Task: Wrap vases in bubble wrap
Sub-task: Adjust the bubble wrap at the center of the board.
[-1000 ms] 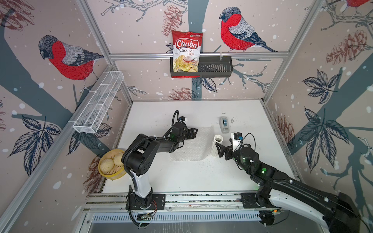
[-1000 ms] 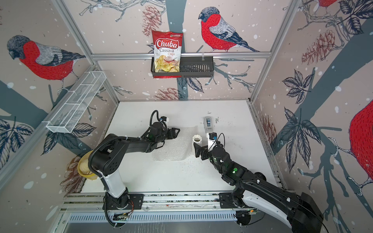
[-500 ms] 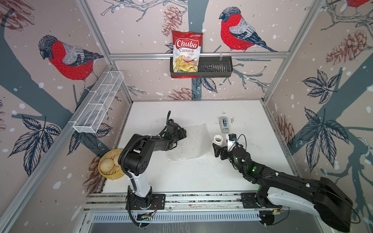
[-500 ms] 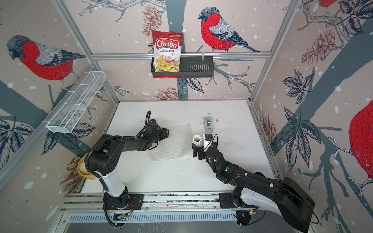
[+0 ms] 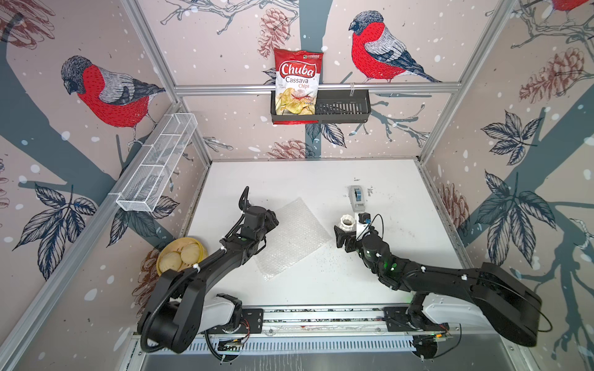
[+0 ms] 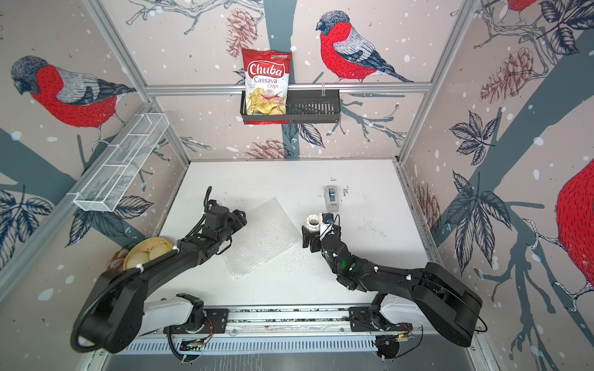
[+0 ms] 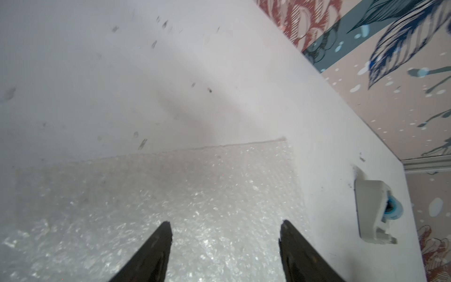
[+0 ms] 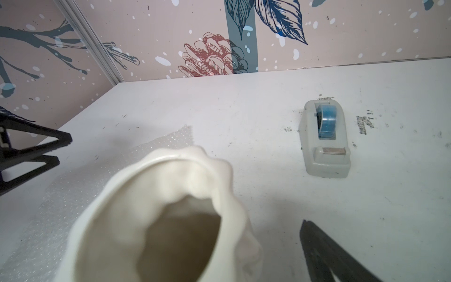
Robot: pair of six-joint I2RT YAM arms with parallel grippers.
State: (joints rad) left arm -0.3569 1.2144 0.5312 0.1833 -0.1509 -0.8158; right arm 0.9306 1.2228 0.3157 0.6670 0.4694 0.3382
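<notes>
In a top view the bumpy, see-through bubble wrap (image 5: 294, 239) lies flat, one corner at 12 o'clock. At its 3 o'clock the ribbed white vase (image 5: 347, 222) stands mouth up inside the wide-open right gripper (image 5: 349, 226). Left wrist view: the left gripper (image 7: 225, 223) gapes over the wrap, empty. Right wrist view: a gap separates vase and finger.

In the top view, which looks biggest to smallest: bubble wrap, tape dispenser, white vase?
Largest: bubble wrap. Then tape dispenser and vase look nearly alike, and the vase is partly hidden, so I can't rank them.
</notes>
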